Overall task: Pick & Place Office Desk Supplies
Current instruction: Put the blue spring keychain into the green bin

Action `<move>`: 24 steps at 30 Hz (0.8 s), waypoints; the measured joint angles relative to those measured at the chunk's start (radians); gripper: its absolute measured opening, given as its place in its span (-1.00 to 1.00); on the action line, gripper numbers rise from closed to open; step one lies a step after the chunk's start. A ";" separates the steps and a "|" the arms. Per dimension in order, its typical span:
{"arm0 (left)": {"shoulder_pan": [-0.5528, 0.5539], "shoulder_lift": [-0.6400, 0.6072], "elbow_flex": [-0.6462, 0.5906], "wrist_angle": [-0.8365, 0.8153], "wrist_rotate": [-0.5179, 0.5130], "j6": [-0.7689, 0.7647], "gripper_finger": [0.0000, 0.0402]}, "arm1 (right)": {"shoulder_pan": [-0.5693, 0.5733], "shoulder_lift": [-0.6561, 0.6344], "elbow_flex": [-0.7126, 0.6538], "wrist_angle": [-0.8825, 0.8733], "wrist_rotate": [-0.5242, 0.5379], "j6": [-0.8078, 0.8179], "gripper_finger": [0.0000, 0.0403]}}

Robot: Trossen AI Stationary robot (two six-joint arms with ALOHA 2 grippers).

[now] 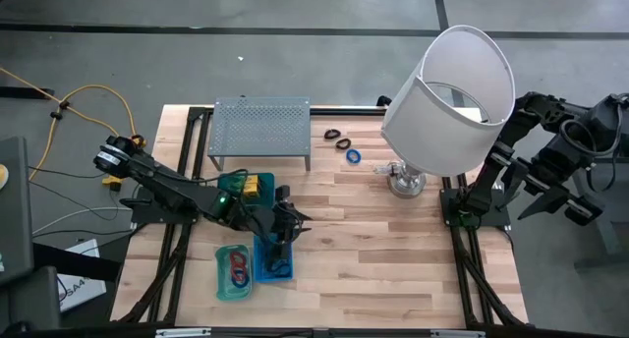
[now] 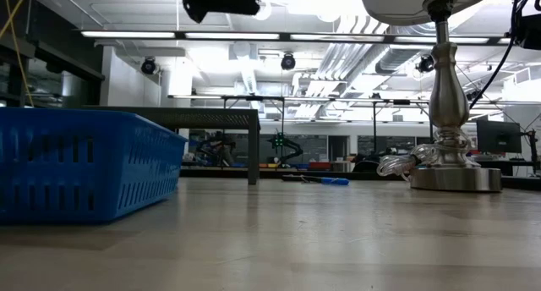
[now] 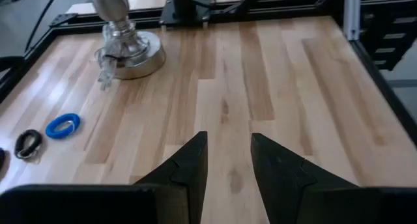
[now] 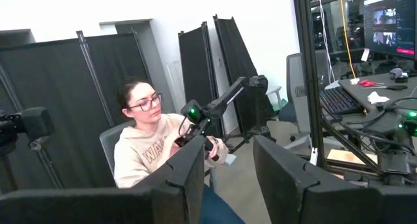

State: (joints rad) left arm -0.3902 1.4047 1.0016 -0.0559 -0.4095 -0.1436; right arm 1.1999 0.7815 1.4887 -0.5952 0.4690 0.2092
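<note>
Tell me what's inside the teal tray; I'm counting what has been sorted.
The teal tray holds a red ring and a blue ring, seen from above. Whether anything lies under them cannot be told. The left end effector hangs over the neighbouring blue tray.

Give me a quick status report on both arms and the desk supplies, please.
Left end effector open, empty, above blue tray. Right end effector open, parked off table's right edge. Blue ring, black loops loose near rack. Lamp stands close by.

Overhead view looks straight down; low view sits at tabletop level (both share the lamp base point(image 1: 406, 182) point(image 2: 455, 178)).
</note>
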 joint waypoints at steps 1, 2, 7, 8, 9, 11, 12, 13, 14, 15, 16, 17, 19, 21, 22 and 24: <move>0.006 0.005 0.000 0.007 -0.001 0.007 -0.44 | 0.000 0.000 0.000 0.000 0.000 0.000 -0.40; 0.016 0.014 0.002 0.022 -0.001 0.014 -0.44 | 0.000 0.000 0.000 0.000 0.000 0.000 -0.40; 0.067 0.075 0.018 0.064 0.001 0.091 -0.44 | 0.000 0.000 0.000 0.000 0.000 0.000 -0.40; 0.079 0.090 0.024 0.074 0.005 0.121 -0.44 | 0.000 0.000 0.000 0.000 0.000 0.000 -0.40; 0.091 0.109 0.032 0.084 0.012 0.150 -0.44 | 0.000 0.000 0.000 0.000 0.000 0.000 -0.40; 0.114 0.157 0.062 0.120 0.024 0.197 -0.44 | 0.000 0.000 0.000 0.000 0.000 0.000 -0.40; 0.127 0.180 0.077 0.114 0.033 0.214 -0.44 | 0.000 0.000 0.000 0.000 0.000 0.000 -0.40; 0.141 0.208 0.101 0.107 0.036 0.229 -0.44 | 0.000 0.000 0.000 0.000 0.000 0.000 -0.40; 0.154 0.237 0.130 0.112 0.043 0.243 -0.44 | 0.000 0.000 0.000 0.001 0.000 0.000 -0.40; 0.166 0.260 0.155 0.108 0.046 0.253 -0.44 | 0.000 0.000 0.000 0.000 0.000 0.000 -0.40; 0.179 0.284 0.180 0.091 0.048 0.266 -0.44 | 0.000 0.000 0.000 -0.001 0.000 0.000 -0.40; 0.192 0.312 0.213 0.081 0.049 0.280 -0.44 | 0.000 0.000 0.000 0.000 0.000 0.000 -0.40; 0.216 0.361 0.270 0.059 0.058 0.310 -0.44 | 0.000 0.000 0.000 -0.001 0.000 0.000 -0.40; 0.241 0.407 0.326 0.021 0.063 0.342 -0.44 | 0.000 0.000 0.000 0.000 0.000 0.000 -0.40; 0.254 0.428 0.355 0.022 0.069 0.361 -0.44 | 0.000 0.000 0.000 0.000 0.000 0.000 -0.40; 0.282 0.456 0.385 -0.026 0.074 0.391 -0.44 | 0.000 0.000 0.000 0.000 0.000 0.000 -0.40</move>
State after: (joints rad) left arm -0.1079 1.8606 1.3870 -0.0815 -0.3355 0.2477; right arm 1.1997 0.7815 1.4887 -0.5956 0.4690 0.2091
